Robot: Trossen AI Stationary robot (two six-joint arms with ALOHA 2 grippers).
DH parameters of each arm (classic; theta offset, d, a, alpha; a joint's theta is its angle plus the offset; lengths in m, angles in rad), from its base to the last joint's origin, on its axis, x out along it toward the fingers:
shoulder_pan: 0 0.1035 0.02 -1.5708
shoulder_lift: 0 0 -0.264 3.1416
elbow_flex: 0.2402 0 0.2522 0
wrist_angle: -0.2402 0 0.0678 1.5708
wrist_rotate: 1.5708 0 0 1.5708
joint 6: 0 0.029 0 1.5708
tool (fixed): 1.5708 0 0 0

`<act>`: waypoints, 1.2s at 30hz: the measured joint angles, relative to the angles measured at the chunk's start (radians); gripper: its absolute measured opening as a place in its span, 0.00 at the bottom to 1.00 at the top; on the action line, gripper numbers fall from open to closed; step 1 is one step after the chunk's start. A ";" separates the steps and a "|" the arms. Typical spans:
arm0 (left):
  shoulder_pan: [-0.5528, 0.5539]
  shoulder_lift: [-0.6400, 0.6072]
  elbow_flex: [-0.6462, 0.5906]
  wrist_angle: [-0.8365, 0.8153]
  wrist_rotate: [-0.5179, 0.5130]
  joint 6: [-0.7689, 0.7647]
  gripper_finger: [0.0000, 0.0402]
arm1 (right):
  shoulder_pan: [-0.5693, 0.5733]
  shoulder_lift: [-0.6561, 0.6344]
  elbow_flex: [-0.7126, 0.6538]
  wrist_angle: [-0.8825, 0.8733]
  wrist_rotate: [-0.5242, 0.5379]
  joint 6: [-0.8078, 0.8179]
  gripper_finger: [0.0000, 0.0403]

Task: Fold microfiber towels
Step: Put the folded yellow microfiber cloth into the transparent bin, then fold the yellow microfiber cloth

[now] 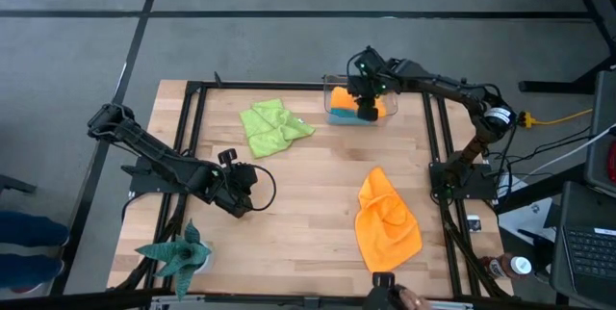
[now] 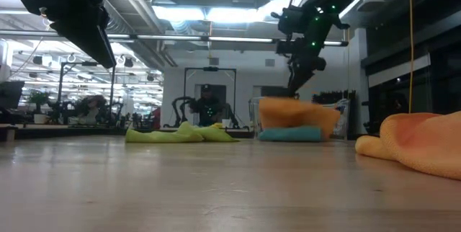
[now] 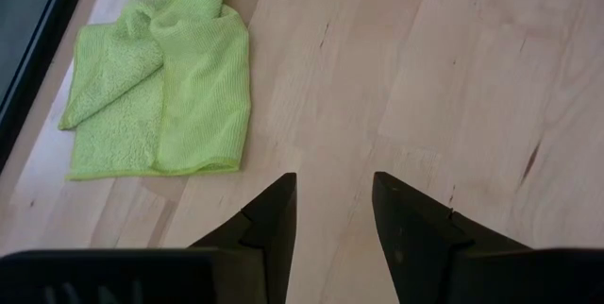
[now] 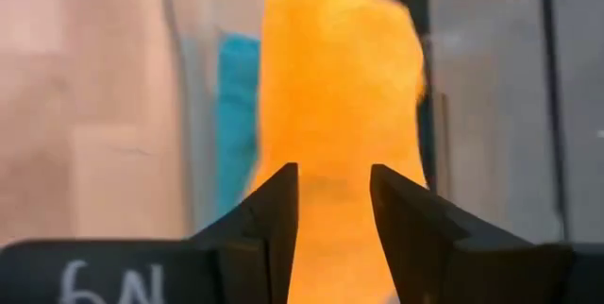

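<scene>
Towels lay in three spots on the wooden worktop (image 1: 318, 185). One orange towel (image 1: 387, 221) sat crumpled near the front right part. The lime green towel (image 1: 274, 125) lay loosely folded toward the back, left of the middle. The second orange towel (image 1: 345, 99) rested on top of the teal blue towel (image 1: 344, 116) in a clear bin (image 1: 330, 84) at the back edge, well apart from the other two.

The right gripper (image 1: 367, 110) hung just above that bin, over the orange towel. Its fingers (image 4: 274, 219) were spread a little, with the orange cloth showing in the gap, but I cannot tell if they touched it.

The left gripper (image 1: 240, 201) waited over bare wood near the front left, away from every towel. Its fingers (image 3: 274, 219) were spread and held nothing.

A dark green spiky plant figure (image 1: 176, 251) stood at the front left corner. Black frame bars (image 1: 197, 127) ran along the sides of the worktop. Nothing lay between the left gripper and the lime green towel
</scene>
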 joint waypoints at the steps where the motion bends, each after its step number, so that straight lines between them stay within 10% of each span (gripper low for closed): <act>1: 0.000 0.000 0.000 0.000 0.000 0.000 0.33 | 0.007 0.000 0.000 -0.001 -0.018 0.017 0.34; 16: 0.000 0.000 0.000 0.000 0.000 0.000 0.33 | 0.107 0.000 0.000 0.036 -0.049 0.187 0.34; 24: 0.000 0.000 0.000 0.000 0.000 -0.001 0.33 | 0.208 0.000 0.000 0.139 -0.260 0.357 0.34; 36: 0.000 0.000 0.000 0.014 -0.004 -0.001 0.33 | 0.470 -0.056 -0.002 -0.338 -0.430 0.527 0.34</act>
